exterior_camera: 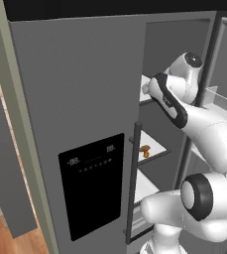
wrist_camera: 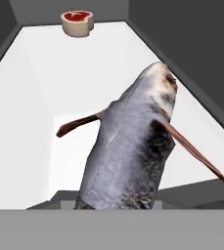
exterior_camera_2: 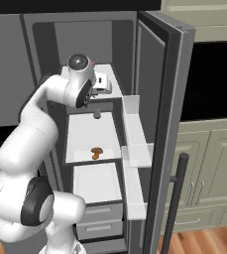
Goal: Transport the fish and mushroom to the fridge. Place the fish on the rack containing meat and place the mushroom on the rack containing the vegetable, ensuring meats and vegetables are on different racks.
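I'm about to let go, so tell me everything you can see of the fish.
The fish is grey and scaly-looking, paler and brownish at the head end, with thin reddish-brown fins sticking out on both sides. In the hand view it rises from the bottom edge, tilted up and away, over a white fridge shelf. A piece of red meat sits at the shelf's far end, apart from it.

The fridge point(exterior_camera_2: 154, 74) stands with its right door swung open to the right and its left door, carrying the dispenser panel point(exterior_camera: 92, 183) and the bar handle point(exterior_camera: 133, 183), shut at the left. Inside, the mushroom point(exterior_camera_2: 96, 152) lies on the middle shelf point(exterior_camera_2: 92, 136), near its front edge, with a small vegetable point(exterior_camera_2: 97, 114) behind it at the back of that shelf. On the top shelf point(wrist_camera: 59, 88) the fish point(wrist_camera: 133, 146) reaches in from the front over the shelf, and a piece of meat point(wrist_camera: 77, 22) lies well behind it at the back wall, while drawers point(exterior_camera_2: 99, 216) sit below the lower shelf.
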Controlling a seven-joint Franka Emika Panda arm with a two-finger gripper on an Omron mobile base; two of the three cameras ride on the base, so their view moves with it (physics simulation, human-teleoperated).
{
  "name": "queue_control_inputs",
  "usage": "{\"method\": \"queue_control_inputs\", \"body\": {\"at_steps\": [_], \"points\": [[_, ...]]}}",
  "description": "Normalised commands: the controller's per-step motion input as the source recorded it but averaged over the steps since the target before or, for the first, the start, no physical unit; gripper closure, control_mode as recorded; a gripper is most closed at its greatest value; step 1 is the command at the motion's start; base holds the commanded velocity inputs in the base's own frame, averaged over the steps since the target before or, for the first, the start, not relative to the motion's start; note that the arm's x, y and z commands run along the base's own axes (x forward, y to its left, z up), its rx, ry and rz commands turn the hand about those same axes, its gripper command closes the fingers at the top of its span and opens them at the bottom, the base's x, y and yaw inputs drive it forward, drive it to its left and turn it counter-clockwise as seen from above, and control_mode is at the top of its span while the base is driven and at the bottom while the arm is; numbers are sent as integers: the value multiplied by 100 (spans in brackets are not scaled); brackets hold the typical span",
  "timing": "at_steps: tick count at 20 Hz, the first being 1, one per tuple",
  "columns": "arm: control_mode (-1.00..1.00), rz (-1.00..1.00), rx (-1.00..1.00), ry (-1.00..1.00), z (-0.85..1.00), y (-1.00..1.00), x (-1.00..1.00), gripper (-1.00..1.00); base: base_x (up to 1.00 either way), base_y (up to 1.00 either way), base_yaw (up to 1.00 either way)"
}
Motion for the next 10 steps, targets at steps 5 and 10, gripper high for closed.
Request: {"method": "queue_control_inputs", "body": {"at_steps": [5, 10], "points": [[-100, 0, 0, 4, 0, 0, 62, 100, 0, 0, 0], [-100, 0, 0, 9, 0, 0, 57, 100, 0, 0, 0]]}}
